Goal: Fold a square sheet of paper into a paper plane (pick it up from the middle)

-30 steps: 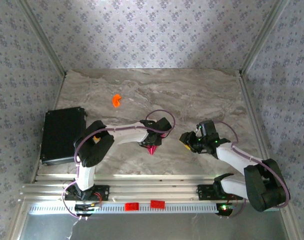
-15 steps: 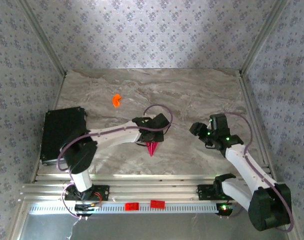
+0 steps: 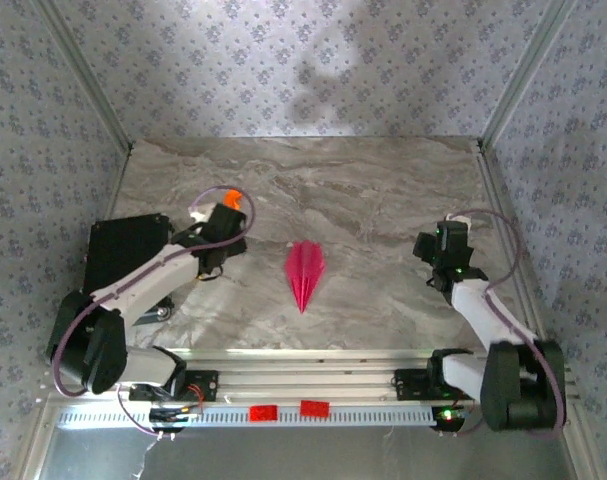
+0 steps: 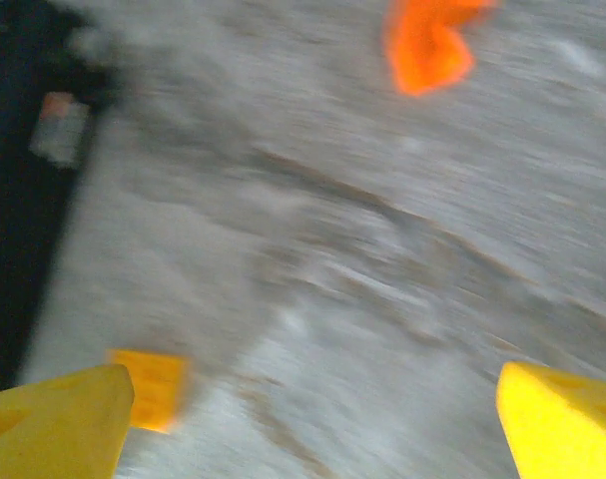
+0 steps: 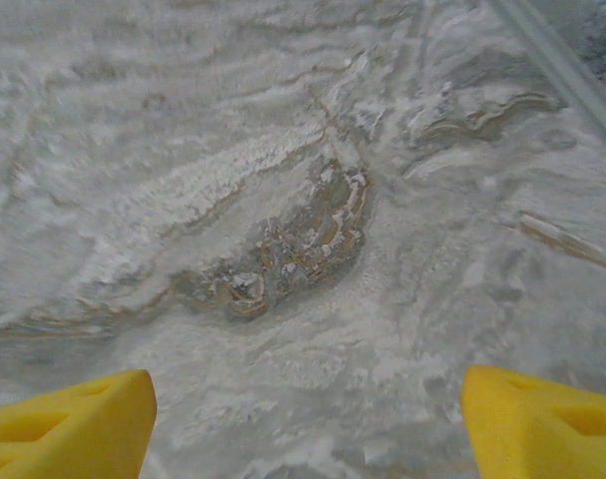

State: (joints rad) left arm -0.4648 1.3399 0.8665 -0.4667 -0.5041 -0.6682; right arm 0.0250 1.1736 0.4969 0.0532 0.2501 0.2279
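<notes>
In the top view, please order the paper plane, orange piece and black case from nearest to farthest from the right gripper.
From the right gripper:
1. paper plane, table centre
2. orange piece, farther left
3. black case, left edge

This looks like a robot test booth: floral-wallpaper panels (image 3: 283,70) wall in a marble-look tabletop (image 3: 383,190), with bare aluminium rails (image 3: 313,385) along its six o'clock edge.

Worktop (image 3: 383,190) lies open all round the plane (image 3: 305,272); a black box (image 3: 123,265) crowds the left edge, an orange piece (image 3: 233,198) near its far corner.
</notes>
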